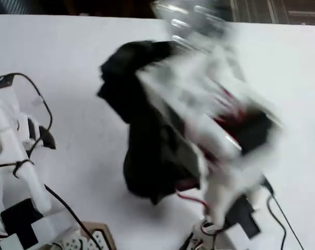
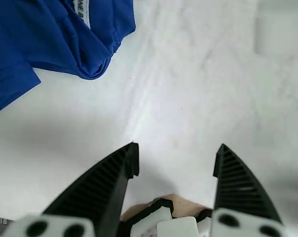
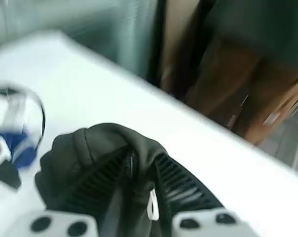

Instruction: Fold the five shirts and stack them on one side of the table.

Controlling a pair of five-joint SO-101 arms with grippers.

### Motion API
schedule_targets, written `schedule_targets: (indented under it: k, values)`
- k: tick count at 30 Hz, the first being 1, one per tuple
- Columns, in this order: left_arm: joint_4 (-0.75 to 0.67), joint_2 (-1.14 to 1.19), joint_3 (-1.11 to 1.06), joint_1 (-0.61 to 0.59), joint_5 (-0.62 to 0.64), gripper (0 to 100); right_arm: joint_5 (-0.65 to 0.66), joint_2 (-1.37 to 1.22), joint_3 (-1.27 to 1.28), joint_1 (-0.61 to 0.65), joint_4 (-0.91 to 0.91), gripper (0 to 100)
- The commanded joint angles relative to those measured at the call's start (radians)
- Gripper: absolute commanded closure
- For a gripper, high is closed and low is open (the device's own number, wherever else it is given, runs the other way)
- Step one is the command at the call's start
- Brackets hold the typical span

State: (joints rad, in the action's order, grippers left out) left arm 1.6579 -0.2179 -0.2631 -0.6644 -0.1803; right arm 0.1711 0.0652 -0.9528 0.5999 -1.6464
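High view: the black shirt (image 1: pixel 147 151) is being held bunched above the middle of the table (image 1: pixel 63 47), clamped in the right gripper (image 3: pixel 143 160). The left gripper (image 2: pixel 176 163) is being held agape, empty, near a crumpled blue shirt (image 2: pixel 45 39); folding and stacking are being judged largely outstanding.

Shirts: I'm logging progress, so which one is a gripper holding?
The black shirt, clamped in the right gripper. The blue shirt lies loose on the table, ahead of the open left gripper and untouched.

high: overhead, down on table (image 1: pixel 69 52) | right wrist: close, shares black shirt (image 1: pixel 123 83)
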Motion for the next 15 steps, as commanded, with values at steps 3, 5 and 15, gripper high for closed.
schedule_targets:
  k: [3,5,15]
  values:
    - [0.008,-0.048,0.041,-0.012,-0.008,74,-0.012,-0.133,0.347,0.097,0.325,97.9]
    - [0.008,-0.048,0.041,-0.012,-0.008,74,-0.003,-0.196,0.433,0.136,0.429,97.9]
    - [-0.003,-0.048,0.041,-0.011,-0.008,74,0.123,-0.553,0.414,0.148,0.433,78.7]
